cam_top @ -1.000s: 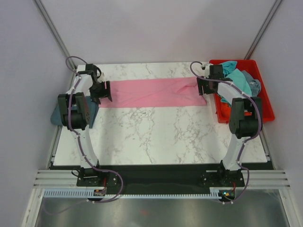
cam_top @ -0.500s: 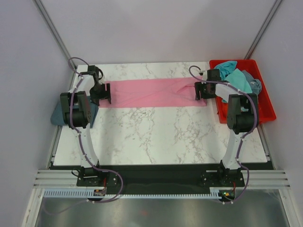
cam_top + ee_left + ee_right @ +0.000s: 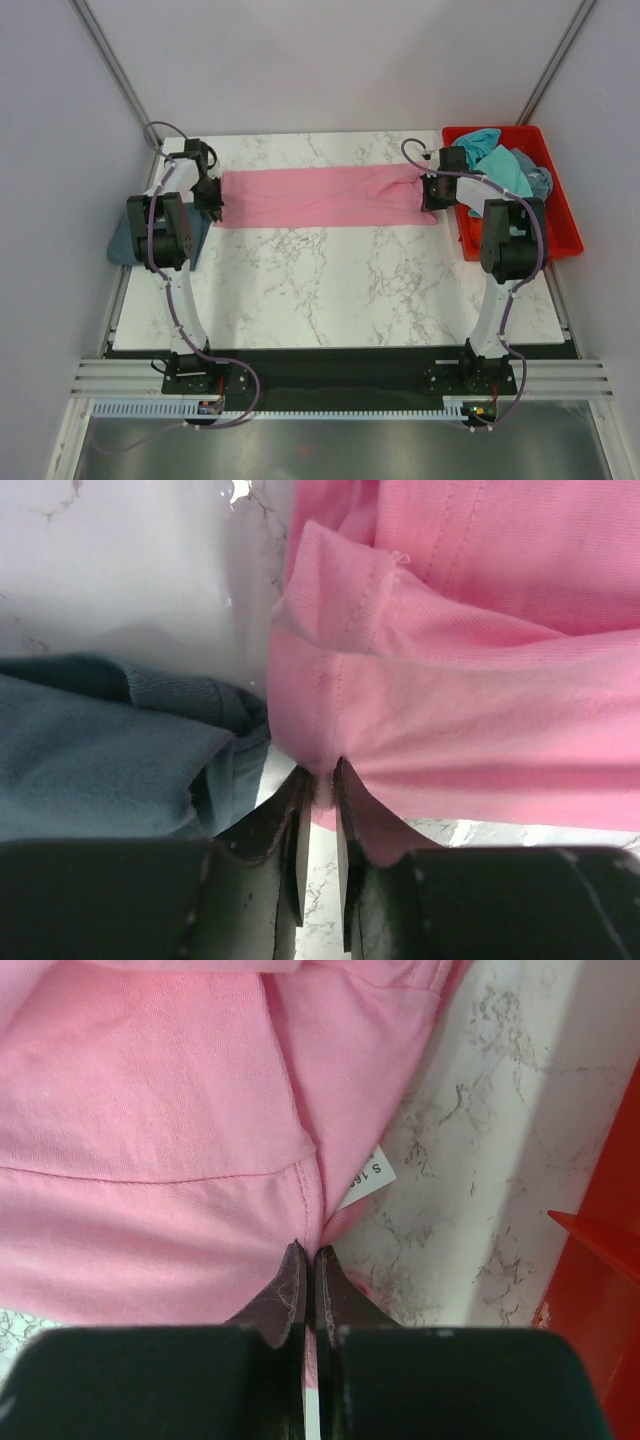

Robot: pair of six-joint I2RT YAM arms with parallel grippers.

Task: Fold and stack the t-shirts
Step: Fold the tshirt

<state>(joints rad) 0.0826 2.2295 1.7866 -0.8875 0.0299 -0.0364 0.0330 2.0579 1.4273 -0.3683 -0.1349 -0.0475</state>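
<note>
Left wrist view shows left fingers (image 3: 287, 830) pinching the pink t-shirt (image 3: 480, 710), while right fingers (image 3: 290, 1282) clamp its other end.

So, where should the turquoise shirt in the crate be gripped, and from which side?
Probably its raised bunch at the far end, from straight above. The turquoise shirt lies crumpled on top in the crate, whose walls block a side approach. The right hand, nearest, is now shut on the pink shirt.
</note>
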